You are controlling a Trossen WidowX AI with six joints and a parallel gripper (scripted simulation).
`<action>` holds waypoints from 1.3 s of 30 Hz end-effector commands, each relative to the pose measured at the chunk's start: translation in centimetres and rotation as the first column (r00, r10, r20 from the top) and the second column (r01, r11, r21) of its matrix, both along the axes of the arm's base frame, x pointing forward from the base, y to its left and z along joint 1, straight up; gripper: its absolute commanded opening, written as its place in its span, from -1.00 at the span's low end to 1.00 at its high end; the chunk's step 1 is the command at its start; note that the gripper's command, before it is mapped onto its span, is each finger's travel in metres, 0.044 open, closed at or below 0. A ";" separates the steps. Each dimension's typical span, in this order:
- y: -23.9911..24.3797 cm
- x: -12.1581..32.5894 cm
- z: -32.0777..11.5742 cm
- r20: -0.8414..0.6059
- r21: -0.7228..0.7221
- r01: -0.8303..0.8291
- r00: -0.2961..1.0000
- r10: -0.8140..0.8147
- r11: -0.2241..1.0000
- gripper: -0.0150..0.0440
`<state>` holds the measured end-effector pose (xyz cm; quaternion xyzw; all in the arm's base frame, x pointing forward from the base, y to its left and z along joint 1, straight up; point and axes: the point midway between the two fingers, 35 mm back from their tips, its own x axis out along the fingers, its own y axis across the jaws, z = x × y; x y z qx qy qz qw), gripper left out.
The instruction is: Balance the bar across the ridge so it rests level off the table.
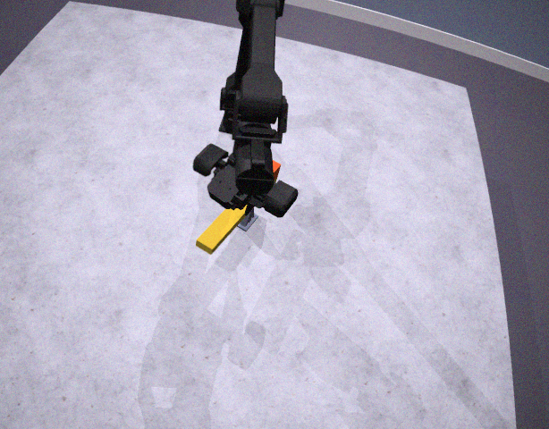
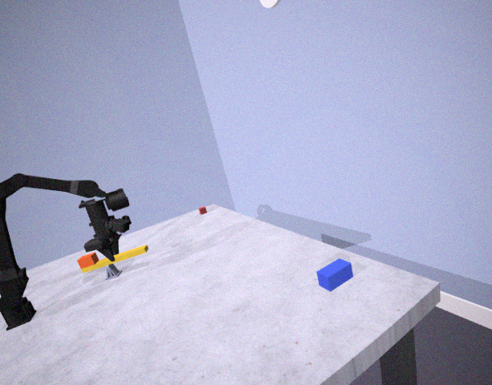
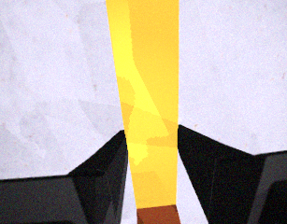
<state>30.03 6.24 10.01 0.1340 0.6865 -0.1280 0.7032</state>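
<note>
In the top view, the black arm [image 1: 261,60] reaches in from the upper edge, and its gripper [image 1: 247,208] [image 2: 112,257] [image 3: 150,133] covers the middle of the scene. From under it the yellow bar [image 1: 222,229] [image 2: 132,253] [image 3: 152,84] slants toward the lower left, beside the visible foot of the gray ridge [image 1: 248,222] [image 2: 112,272]; a corner of an orange block [image 1: 276,169] [image 2: 87,260] [image 3: 158,215] shows at the other side of the gripper. In the exterior view, the bar lies above the ridge, both its ends off the pale surface [image 1: 381,299] [image 2: 238,323] [image 3: 236,65], with the orange block on the end nearer the arm's base. The fingers come down onto the bar over the ridge; whether bar and ridge touch, or the bar is truly level, I cannot tell. A blue block [image 2: 335,274] rests well apart from them, toward the right, and a small red cube [image 2: 202,210] sits near the far corner. In the wrist view, the fingers grasp the bar from both sides, and the orange block shows at the lower edge.
</note>
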 end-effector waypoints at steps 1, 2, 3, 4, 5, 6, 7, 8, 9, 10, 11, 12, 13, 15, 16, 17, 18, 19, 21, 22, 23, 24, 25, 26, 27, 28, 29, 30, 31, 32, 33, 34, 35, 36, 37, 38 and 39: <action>0.0 0.0 -0.1 0.000 0.001 0.000 1.000 0.000 1.000 -0.49; 0.0 0.0 -0.1 0.000 0.001 0.000 1.000 0.000 1.000 -0.49; 0.0 0.0 -0.1 0.000 0.001 0.000 1.000 0.000 1.000 -0.49; 0.0 0.0 -0.1 0.000 0.001 0.000 1.000 0.000 1.000 -0.49; 0.0 0.0 -0.1 0.000 0.001 0.000 1.000 0.000 1.000 -0.49; 0.0 0.0 -0.1 0.000 0.001 0.000 1.000 0.000 1.000 -0.49; 0.0 0.0 -0.1 0.000 0.001 0.000 1.000 0.000 1.000 -0.49; 0.0 0.0 -0.1 0.000 0.001 0.000 1.000 0.000 1.000 -0.49; 0.0 0.0 -0.1 0.000 0.001 0.000 1.000 0.000 1.000 -0.49; 0.0 0.0 -0.2 0.000 0.001 0.000 1.000 0.000 1.000 -0.49; 0.0 0.0 -0.2 0.000 0.001 0.000 1.000 0.000 1.000 -0.49; 0.0 0.0 -0.2 0.000 0.001 0.000 1.000 0.000 1.000 -0.49; 0.0 0.0 -0.2 0.000 0.001 0.000 1.000 0.000 1.000 -0.49; 0.0 0.0 -0.2 0.000 0.001 0.000 1.000 0.000 1.000 -0.49; 0.0 0.0 -0.2 0.000 0.001 0.000 1.000 0.000 1.000 -0.49; 0.0 0.0 -0.2 0.000 0.001 0.000 1.000 0.000 1.000 -0.49; 0.0 0.0 -0.2 0.000 0.001 0.000 1.000 0.000 1.000 -0.49; 0.0 0.0 -0.2 0.000 0.001 0.000 1.000 0.000 1.000 -0.49; 0.0 0.0 -0.2 0.000 0.001 0.000 1.000 0.000 1.000 -0.49; 0.0 0.0 -0.3 0.000 0.001 0.000 1.000 0.000 1.000 -0.49; 0.0 0.0 -0.3 0.000 0.001 0.000 1.000 0.000 1.000 -0.49; 0.0 0.0 -0.3 0.000 0.001 0.000 1.000 0.000 1.000 -0.49; 0.0 0.0 -0.3 0.000 0.001 0.000 1.000 0.000 1.000 -0.49; 0.0 0.0 -0.3 0.000 0.001 0.000 1.000 0.000 1.000 -0.49; 0.0 0.0 -0.3 0.000 0.001 0.000 1.000 0.000 1.000 -0.49; 0.0 0.0 -0.3 0.000 0.001 0.000 1.000 0.000 1.000 -0.49; 0.0 0.0 -0.3 0.000 0.001 0.000 1.000 0.000 1.000 -0.49; 0.0 0.0 -0.3 0.000 0.001 0.000 1.000 0.000 1.000 -0.49; 0.0 0.0 -0.3 0.000 0.001 0.000 1.000 0.000 1.000 -0.49; 0.0 0.0 -0.3 0.000 0.001 0.000 1.000 0.000 1.000 -0.49; 0.0 0.0 -0.3 0.000 0.001 0.000 1.000 0.000 1.000 -0.49; 0.0 0.0 -0.4 0.000 0.001 0.000 1.000 0.000 1.000 -0.49; 0.0 0.0 -0.4 0.000 0.001 0.000 1.000 0.000 1.000 -0.49; 0.0 0.0 -0.4 0.000 0.001 0.000 1.000 0.000 1.000 -0.49; 0.0 0.0 -0.4 0.000 0.001 0.000 1.000 0.000 1.000 -0.49; 0.0 0.0 -0.4 0.000 0.001 0.000 1.000 0.000 1.000 -0.49; 0.0 0.0 -0.4 0.000 0.001 0.000 1.000 0.000 1.000 -0.49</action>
